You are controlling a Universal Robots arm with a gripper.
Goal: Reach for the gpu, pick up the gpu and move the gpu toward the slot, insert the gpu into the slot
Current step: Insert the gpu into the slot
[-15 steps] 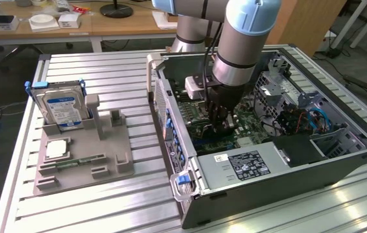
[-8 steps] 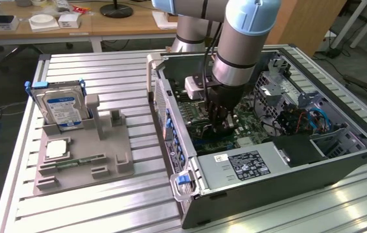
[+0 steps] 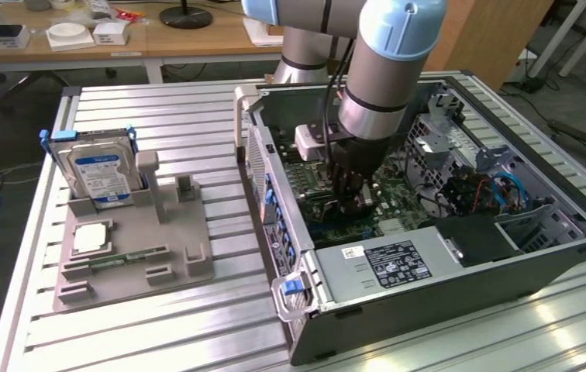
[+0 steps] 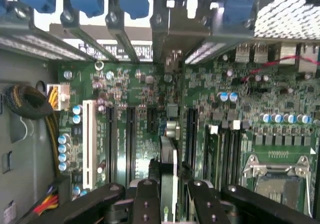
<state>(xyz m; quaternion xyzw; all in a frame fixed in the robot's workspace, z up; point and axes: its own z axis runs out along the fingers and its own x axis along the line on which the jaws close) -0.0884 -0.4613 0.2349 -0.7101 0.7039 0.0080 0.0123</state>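
Your black two-finger gripper [image 4: 169, 196] is clenched on the thin dark gpu card [image 4: 168, 159], held edge-on over the green motherboard's long black slot [image 4: 191, 134], at 1 o'clock from it.

Gpu [image 4: 168, 164] seemingly edge-on over slot [image 4: 168, 119].

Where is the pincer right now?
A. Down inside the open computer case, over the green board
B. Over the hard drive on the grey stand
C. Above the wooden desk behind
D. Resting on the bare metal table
A: in the exterior view the pincer reaches down into the open computer case, and the wrist view has it holding the card on edge just above the green board.
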